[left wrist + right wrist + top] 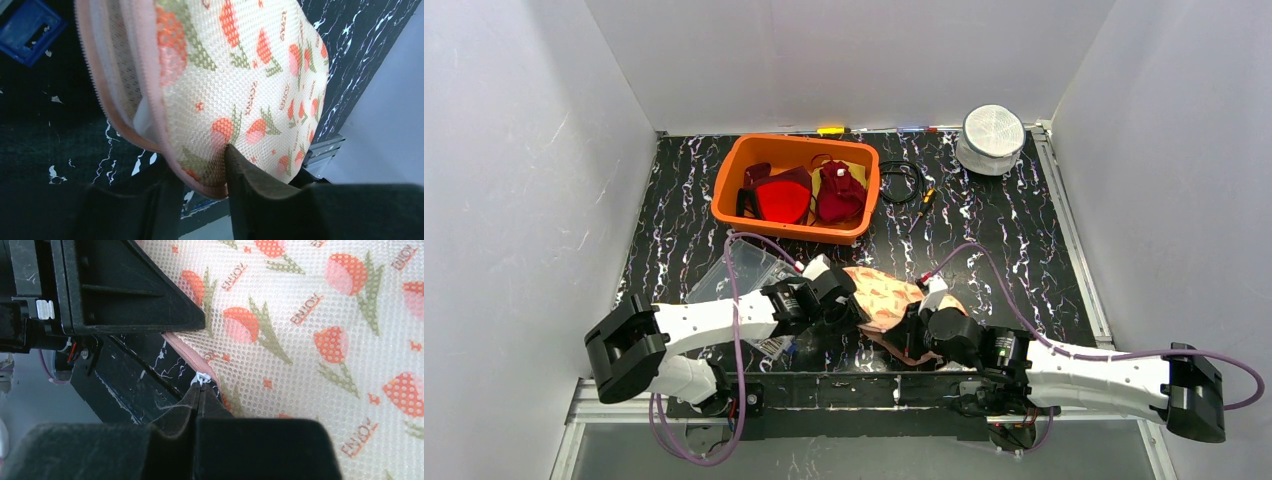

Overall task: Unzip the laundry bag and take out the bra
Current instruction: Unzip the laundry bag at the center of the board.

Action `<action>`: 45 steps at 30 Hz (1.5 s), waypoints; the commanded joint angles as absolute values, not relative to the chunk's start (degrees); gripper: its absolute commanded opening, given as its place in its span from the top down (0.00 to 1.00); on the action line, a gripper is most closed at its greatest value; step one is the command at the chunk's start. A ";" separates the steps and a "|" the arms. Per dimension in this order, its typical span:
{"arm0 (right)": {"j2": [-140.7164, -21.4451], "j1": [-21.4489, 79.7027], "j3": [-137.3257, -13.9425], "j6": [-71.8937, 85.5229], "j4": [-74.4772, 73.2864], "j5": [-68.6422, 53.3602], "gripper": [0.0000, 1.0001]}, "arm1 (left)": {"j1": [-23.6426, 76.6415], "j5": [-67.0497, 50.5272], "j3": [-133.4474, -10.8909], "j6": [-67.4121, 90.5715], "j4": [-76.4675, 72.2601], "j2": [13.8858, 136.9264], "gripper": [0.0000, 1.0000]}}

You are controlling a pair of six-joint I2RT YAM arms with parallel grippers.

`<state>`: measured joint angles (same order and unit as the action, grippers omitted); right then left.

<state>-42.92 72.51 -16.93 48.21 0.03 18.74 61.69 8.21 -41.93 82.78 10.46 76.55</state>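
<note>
The laundry bag (886, 298) lay on the table (1004, 250) near my bases, at about 5 o'clock from the orange bin (724, 200). My left claw (202, 175) was closing on its pink edge (150, 90), at the bag's 9 o'clock side. My right claw (200, 390), at the bag's 5 o'clock side, had its fingers pressed together and pinched the small white zipper pull (201, 377).

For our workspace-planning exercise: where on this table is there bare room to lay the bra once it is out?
Widest: the table right of centre, between white disc, bag and right edge. Narrow strip left of the bin. Crowded: near centre, left gripper and right gripper on the bag.
</note>
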 commanded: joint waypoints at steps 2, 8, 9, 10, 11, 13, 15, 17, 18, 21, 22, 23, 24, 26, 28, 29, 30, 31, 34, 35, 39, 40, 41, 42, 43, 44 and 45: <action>-40.59 72.69 -17.72 47.93 -2.71 18.63 0.99 | 61.44 14.02 -43.34 82.79 15.34 74.55 0.79; -38.74 72.71 -18.64 48.25 -6.40 19.40 0.99 | 61.44 16.64 -43.76 83.26 19.48 71.91 1.00; -38.60 72.73 -18.89 48.33 -7.08 19.61 0.99 | 61.45 17.14 -43.69 83.42 20.04 71.37 1.00; -38.44 72.72 -19.11 48.46 -7.77 19.74 0.99 | 61.44 17.79 -43.62 83.43 20.64 70.66 1.00; -38.26 72.69 -19.28 48.57 -8.30 19.85 0.99 | 61.44 18.45 -43.53 83.53 21.29 70.00 1.00; -37.94 72.70 -19.75 48.69 -9.33 19.99 0.99 | 61.44 19.94 -43.36 83.81 22.69 68.52 1.00; -37.51 72.69 -20.15 48.84 -10.20 20.23 0.99 | 61.35 21.23 -43.12 84.04 24.11 67.08 1.00; -37.10 72.77 -20.60 49.07 -11.25 20.67 0.99 | 61.27 22.93 -43.02 84.35 25.78 65.68 1.00; -36.95 72.74 -20.75 49.11 -11.67 20.84 0.99 | 61.22 23.59 -42.98 84.38 26.49 64.99 1.00; -36.25 72.74 -20.85 49.47 -12.81 21.60 0.99 | 60.92 24.78 -42.45 84.21 27.61 63.21 1.00; -35.99 72.76 -20.71 49.74 -13.10 21.86 0.99 | 60.83 24.93 -42.19 84.06 27.60 62.71 1.00; -35.77 72.71 -20.65 50.01 -13.22 22.06 0.99 | 60.75 25.03 -41.91 83.91 27.63 62.34 1.00; -35.50 72.70 -20.52 50.47 -13.46 22.37 0.99 | 60.61 25.00 -41.76 83.60 27.60 62.05 1.00; -35.30 72.77 -20.19 51.19 -14.15 23.29 0.99 | 60.35 24.49 -41.72 82.19 27.16 61.87 1.00; -35.04 72.71 -19.98 51.91 -15.22 24.26 0.99 | 60.01 23.86 -41.93 79.78 26.38 62.05 1.00; -34.92 72.71 -19.89 52.21 -15.72 24.72 0.99 | 59.62 23.19 -42.11 78.26 25.95 62.24 1.00; -34.72 72.74 -19.67 52.59 -16.15 25.10 0.99 | 58.96 22.22 -42.31 76.77 25.70 62.61 1.00; -34.53 72.75 -19.45 52.82 -16.47 25.35 0.99 | 58.28 21.02 -42.50 75.35 25.19 63.05 1.00; -33.96 72.70 -18.29 52.64 -15.59 24.85 0.99 | 54.38 14.26 -42.86 69.72 22.59 65.01 1.00; -33.93 72.76 -18.08 52.43 -15.18 24.61 0.99 | 53.18 12.19 -42.89 68.35 21.50 65.76 1.00; -34.32 72.71 -17.71 51.54 -13.46 23.44 0.99 | 50.21 7.19 -43.73 64.46 19.84 68.15 1.00; -34.45 72.75 -17.73 51.26 -13.12 23.17 0.99 | 50.05 6.85 -44.20 63.89 19.87 68.32 1.00; -34.66 72.73 -17.75 51.04 -12.74 22.93 0.99 | 50.01 6.54 -44.35 63.46 19.88 68.29 1.00; -34.90 72.73 -17.83 50.78 -12.31 22.74 0.99 | 50.02 5.97 -44.24 63.12 19.57 68.10 0.98; -35.23 72.76 -17.77 50.55 -11.66 22.51 0.99 | 50.06 5.17 -43.98 62.84 19.08 67.57 0.95; -35.64 72.72 -17.75 50.46 -10.95 22.15 0.99 | 50.02 4.27 -43.62 62.81 18.68 67.01 0.90; -36.15 72.76 -17.68 50.31 -10.10 21.80 0.99 | 50.01 3.48 -43.15 62.95 18.35 66.53 0.83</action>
